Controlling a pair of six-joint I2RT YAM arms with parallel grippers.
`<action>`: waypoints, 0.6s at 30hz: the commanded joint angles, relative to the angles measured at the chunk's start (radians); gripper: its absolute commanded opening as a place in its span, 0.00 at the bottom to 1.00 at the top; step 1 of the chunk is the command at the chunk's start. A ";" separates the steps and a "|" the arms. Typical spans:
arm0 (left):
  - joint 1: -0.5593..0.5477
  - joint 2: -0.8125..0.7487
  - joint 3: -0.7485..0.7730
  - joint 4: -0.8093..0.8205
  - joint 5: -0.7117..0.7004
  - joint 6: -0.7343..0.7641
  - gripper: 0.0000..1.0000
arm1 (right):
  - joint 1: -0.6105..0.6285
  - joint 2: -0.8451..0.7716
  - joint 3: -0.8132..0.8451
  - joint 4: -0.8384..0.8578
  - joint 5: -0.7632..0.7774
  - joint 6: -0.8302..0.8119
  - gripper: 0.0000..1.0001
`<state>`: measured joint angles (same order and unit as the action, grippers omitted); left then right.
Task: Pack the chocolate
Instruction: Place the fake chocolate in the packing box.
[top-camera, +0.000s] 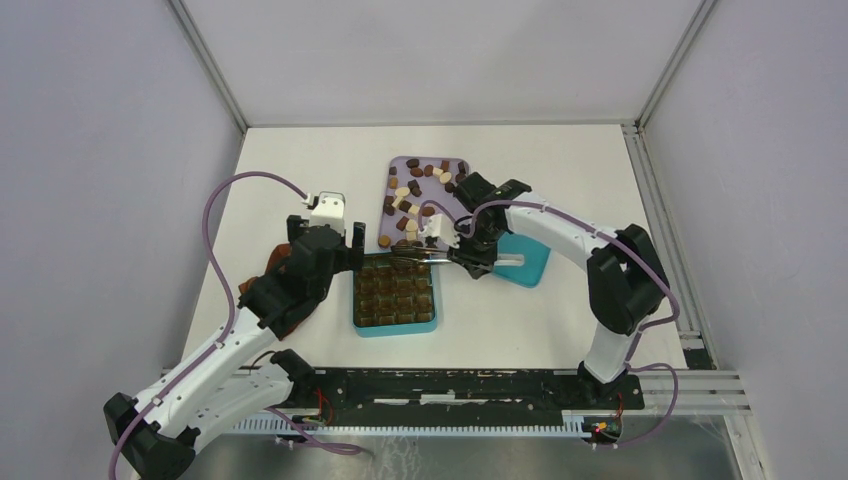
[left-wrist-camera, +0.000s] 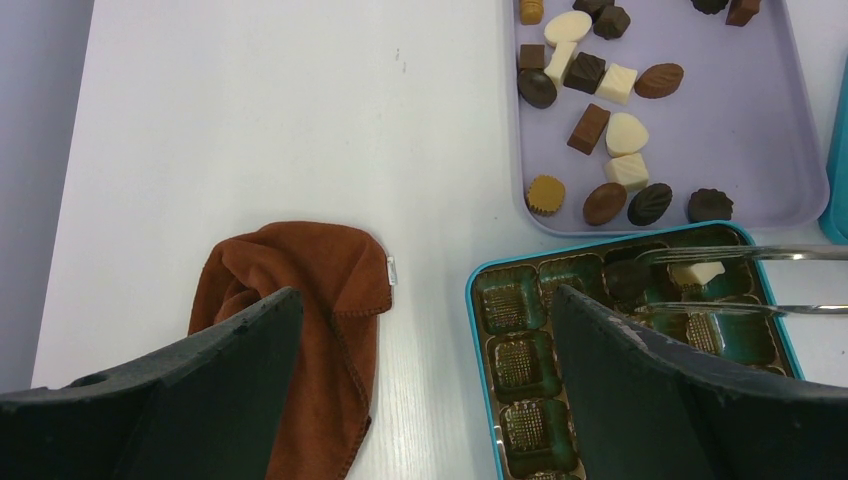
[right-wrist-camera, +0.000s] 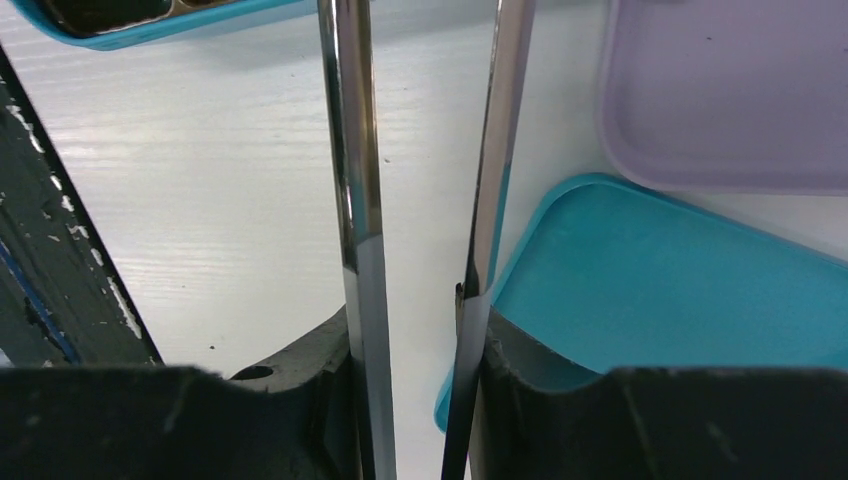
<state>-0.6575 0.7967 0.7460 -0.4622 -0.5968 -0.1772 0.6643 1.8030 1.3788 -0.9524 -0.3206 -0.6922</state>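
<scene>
Chocolate pieces (top-camera: 415, 190) in dark brown, mid brown and cream-white lie scattered on the lavender tray (top-camera: 405, 165), and show close up as chocolates (left-wrist-camera: 610, 110) in the left wrist view. The teal box (top-camera: 395, 328) with its brown gridded insert sits in front of the tray. My right gripper (top-camera: 465, 250) is shut on metal tongs (top-camera: 415, 257), whose arms (left-wrist-camera: 760, 254) reach over the box's far row. A dark piece is between the tong tips over the box, and a white piece sits in the cell beside it. My left gripper (left-wrist-camera: 425, 300) hangs open and empty at the box's left edge.
A reddish-brown cloth (left-wrist-camera: 300, 270) lies crumpled left of the box, under my left arm. The teal lid (right-wrist-camera: 680, 290) lies right of the box, beneath my right gripper (right-wrist-camera: 415, 325). The lavender tray's corner (right-wrist-camera: 720, 100) is just beyond the lid.
</scene>
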 joint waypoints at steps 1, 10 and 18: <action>0.003 0.001 0.003 0.032 -0.007 0.027 0.98 | -0.072 -0.099 0.031 -0.014 -0.126 -0.021 0.38; 0.004 0.008 0.003 0.034 0.004 0.030 0.98 | -0.295 -0.111 0.031 0.028 -0.243 0.033 0.37; 0.005 -0.002 0.001 0.034 0.017 0.031 0.98 | -0.327 0.067 0.230 -0.020 -0.156 0.075 0.37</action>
<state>-0.6575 0.8055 0.7460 -0.4618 -0.5911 -0.1772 0.3313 1.7878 1.4792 -0.9646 -0.4927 -0.6418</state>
